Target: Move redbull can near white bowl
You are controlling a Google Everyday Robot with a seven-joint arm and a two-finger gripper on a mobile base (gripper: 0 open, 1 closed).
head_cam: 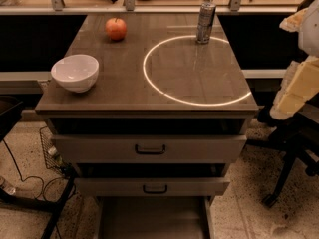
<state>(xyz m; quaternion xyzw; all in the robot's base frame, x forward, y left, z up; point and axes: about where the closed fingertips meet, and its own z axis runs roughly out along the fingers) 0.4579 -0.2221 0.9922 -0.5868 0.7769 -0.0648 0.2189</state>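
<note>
Remote session, step in hand: reach for the can, nothing picked up yet

- Can (205,23) stands upright at the far right of the bench (124,91), right on the far edge of the ring of light (199,104)
- Bowl (75,72) sits at the near left corner, well apart from the can, diagonally across the bench
- Apple (115,29) is at the far left, beyond the bowl, apart from both
- Gripper is in frame. Its cream fingers show at the right edge, and the gripper is open

How I'd run it:
- Come in from the right and take the can side-on at about mid-height. It looks slim and tall, so I judge it tips easily if nudged near the top
- Squeeze lightly, since the wall is probably thin
- Lift clear, keep it upright and carry it diagonally toward the near left, passing in front of the apple
- Set it on bare bench just right of the bowl, near but not touching, and back from the front edge
- Release only once the base sits flat

Count:
- can 1
- bowl 1
- apple 1
- ring of light 1
- drawers 3: upper (149,148) and middle (152,187), one handle each, and a bottom one pulled open
</note>
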